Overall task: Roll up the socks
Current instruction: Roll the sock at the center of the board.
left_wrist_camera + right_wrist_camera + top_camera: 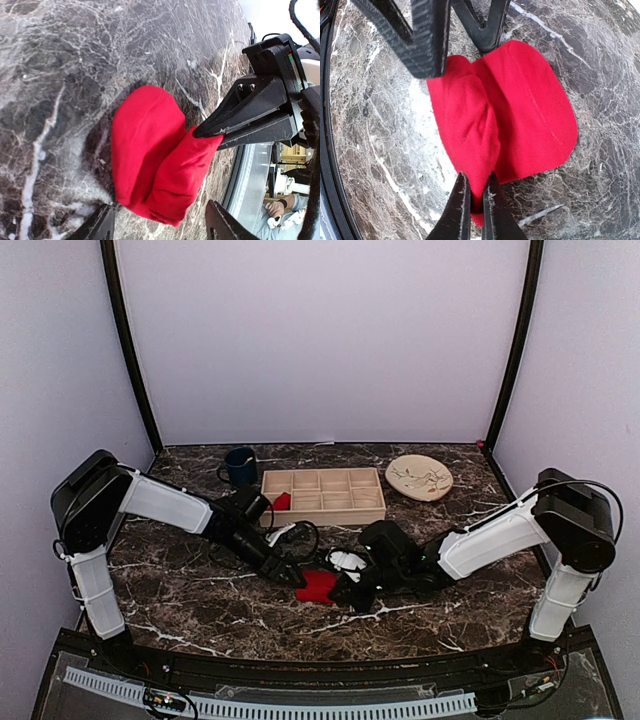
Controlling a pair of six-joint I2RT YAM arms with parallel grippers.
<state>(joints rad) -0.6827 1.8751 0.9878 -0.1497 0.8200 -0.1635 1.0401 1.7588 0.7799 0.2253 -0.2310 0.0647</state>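
One red sock (318, 586) lies folded on the dark marble table, near the front middle. In the left wrist view this sock (150, 150) is a thick red bundle. My left gripper (158, 206) stands open, its fingers straddling the bundle's near end without pressing it. My right gripper (476, 200) is shut on a pinched fold of the sock (520, 115). From above, the left gripper (292, 576) and the right gripper (342, 592) meet at the sock from either side. A second red sock (282, 502) shows at the near left corner of the wooden tray (340, 477).
A dark blue mug (240, 466) stands left of the tray at the back. A round tan plate (419, 478) lies to the tray's right. The table's front edge runs close in front of the sock. Cables trail beside both wrists.
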